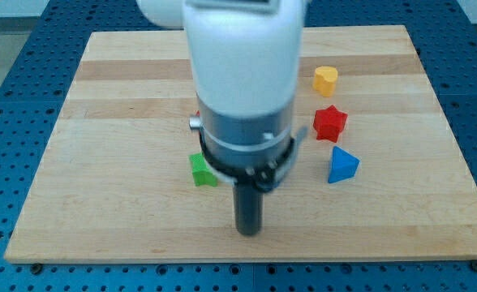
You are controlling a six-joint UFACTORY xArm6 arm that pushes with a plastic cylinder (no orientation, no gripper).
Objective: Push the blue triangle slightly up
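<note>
One short, centred shove does it: my tip (248,230), no pincer fitted, sits left of and below the blue triangle (341,165); approach from beneath, sparing the red star (330,123).

The surface (125,97) is pale wood in lengthwise light and tan stripes, on a blue base (11,49) dotted with holes. The triangle (342,165) is blue, the star block (330,122) red, the heart-shaped block (325,79) yellow, the part-hidden block (202,170) green. The arm (242,57) is white over a grey band; my tip (248,230) is dark.
</note>
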